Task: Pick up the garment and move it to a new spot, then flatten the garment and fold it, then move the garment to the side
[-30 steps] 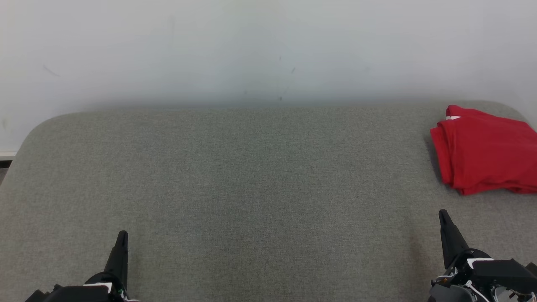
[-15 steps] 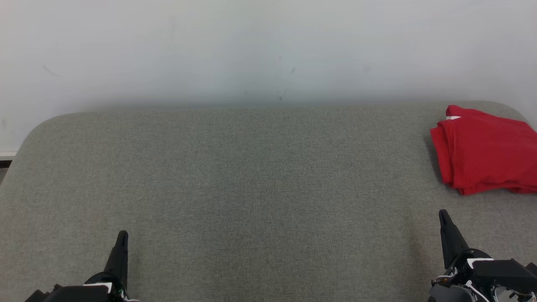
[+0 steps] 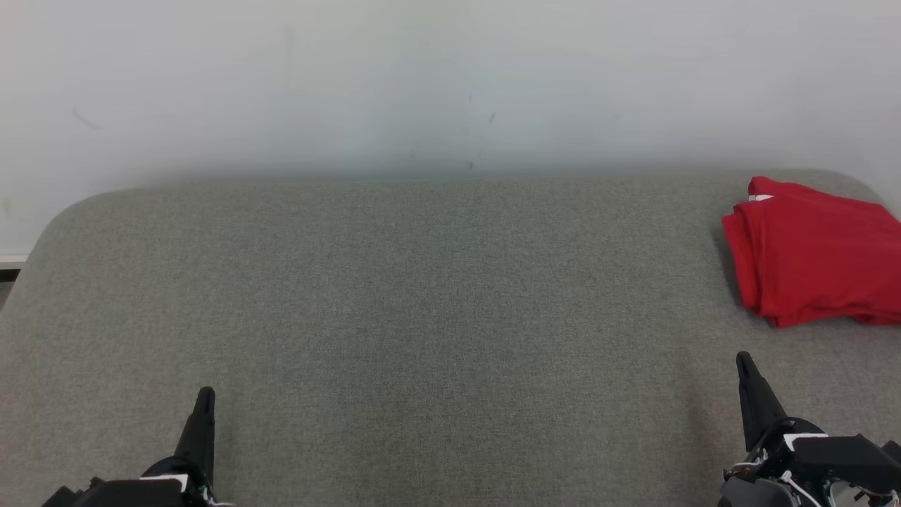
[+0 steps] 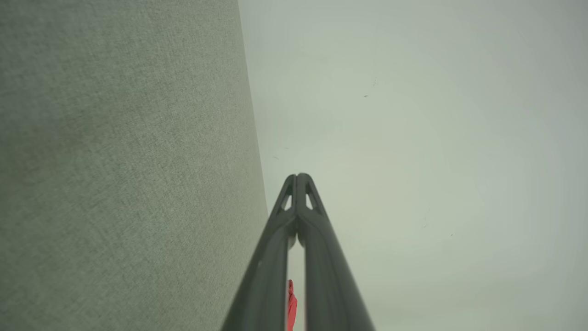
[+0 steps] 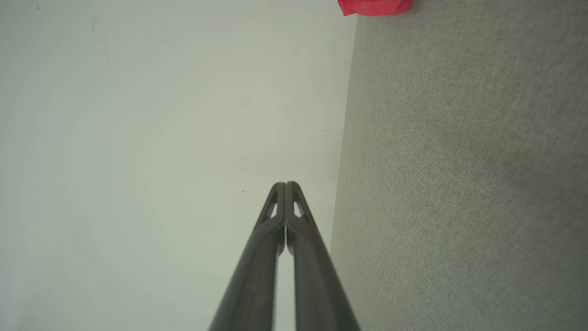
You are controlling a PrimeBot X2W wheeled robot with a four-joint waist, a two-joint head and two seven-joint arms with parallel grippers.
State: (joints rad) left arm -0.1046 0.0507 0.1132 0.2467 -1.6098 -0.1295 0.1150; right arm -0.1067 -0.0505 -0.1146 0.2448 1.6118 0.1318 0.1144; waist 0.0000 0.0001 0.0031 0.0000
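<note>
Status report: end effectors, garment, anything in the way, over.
Left end effector shut, empty. Right end effector shut, empty. Red garment folded, lying at far right of grey surface. Only bare surface between it and right end effector.

Grey woven-fabric surface w/ rounded far corners, its far edge up against a plain white wall. Wall has a few small dark specks nr centre and a faint scratch above the far-left corner. Pale skirting strip beside the left edge.
</note>
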